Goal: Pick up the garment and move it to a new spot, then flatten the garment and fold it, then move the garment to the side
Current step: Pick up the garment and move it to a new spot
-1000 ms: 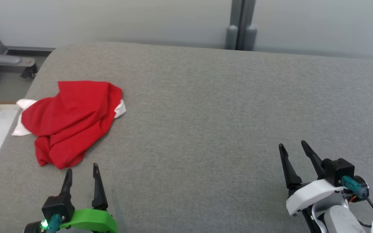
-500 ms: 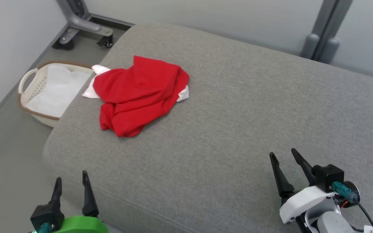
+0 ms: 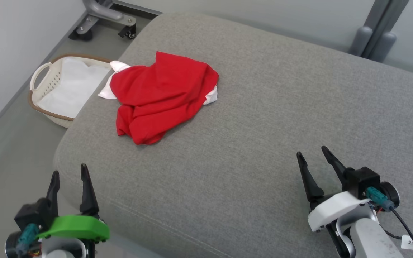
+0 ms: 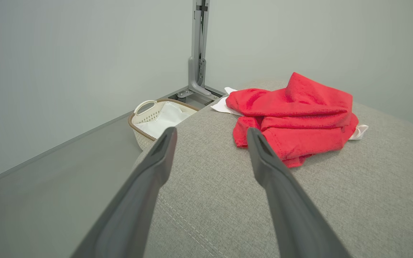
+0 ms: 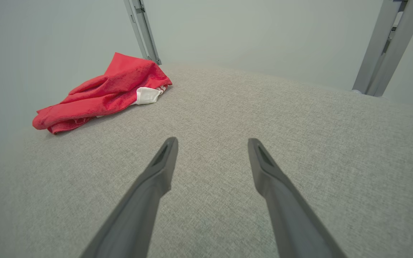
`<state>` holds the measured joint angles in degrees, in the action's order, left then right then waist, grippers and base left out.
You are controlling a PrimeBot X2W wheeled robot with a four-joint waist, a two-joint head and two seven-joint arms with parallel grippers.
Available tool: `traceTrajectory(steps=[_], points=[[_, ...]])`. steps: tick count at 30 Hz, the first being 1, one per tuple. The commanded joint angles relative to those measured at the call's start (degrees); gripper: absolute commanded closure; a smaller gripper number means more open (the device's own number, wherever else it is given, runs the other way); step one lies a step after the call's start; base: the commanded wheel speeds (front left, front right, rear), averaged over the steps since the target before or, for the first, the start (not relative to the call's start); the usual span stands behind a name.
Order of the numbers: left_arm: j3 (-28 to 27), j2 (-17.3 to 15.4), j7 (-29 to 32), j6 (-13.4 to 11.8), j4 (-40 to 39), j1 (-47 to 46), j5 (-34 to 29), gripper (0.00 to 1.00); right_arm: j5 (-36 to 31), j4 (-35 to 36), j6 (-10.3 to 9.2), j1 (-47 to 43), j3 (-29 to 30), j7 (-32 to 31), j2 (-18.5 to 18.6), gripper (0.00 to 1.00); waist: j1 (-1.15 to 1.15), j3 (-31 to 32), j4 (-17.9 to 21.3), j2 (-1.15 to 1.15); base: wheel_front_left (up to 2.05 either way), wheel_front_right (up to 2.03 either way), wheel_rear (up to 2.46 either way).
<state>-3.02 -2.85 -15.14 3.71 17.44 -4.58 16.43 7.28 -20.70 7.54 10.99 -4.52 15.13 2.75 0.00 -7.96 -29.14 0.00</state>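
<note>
at my far left a basket (image 3: 53, 85) with a white cloth (image 3: 74, 86) in it sits on the floor (image 3: 9, 143), just beside the far left corner of the grey cushion (image 3: 264, 107). next comes my left gripper (image 3: 69, 170), low at the cushion's near left corner, its two fingers spread apart with nothing between them. further right and further back lies the garment (image 3: 160, 93), a red crumpled heap with white bits poking out at its left and right sides. it rests on the far left part of the cushion, close to the edge by the basket, and well apart from both of my grippers. to the right of it the cushion is broad bare grey fabric. my right gripper (image 3: 312, 151) hovers over the near right part, fingers likewise spread and empty, pointing up the cushion. as i judge it, no part of the task is done: the garment is bunched, unfolded and untouched, so the pickup has not yet begun. all of it is left: grasp and lift the heap, carry it to a new spot, most likely the bare middle, then spread it flat, fold it, and move it to the side. my left gripper is the nearer one for the first reach.
</note>
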Motion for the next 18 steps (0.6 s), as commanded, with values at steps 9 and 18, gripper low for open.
traceTrajectory(steps=[9,18], points=[[-1.8,-1.9,0.0,3.7,6.7,-16.4,-0.1,0.00,-3.2,3.8,-0.10,6.3,-0.2,0.0,1.4,0.00,0.00,-12.5,9.3,0.00,0.00,0.00,0.00],[6.3,-9.3,0.0,3.8,21.2,-31.9,8.4,0.00,-3.4,7.5,-0.11,11.4,-3.1,0.0,2.5,0.00,0.00,-19.1,15.9,0.00,0.00,0.00,0.00]])
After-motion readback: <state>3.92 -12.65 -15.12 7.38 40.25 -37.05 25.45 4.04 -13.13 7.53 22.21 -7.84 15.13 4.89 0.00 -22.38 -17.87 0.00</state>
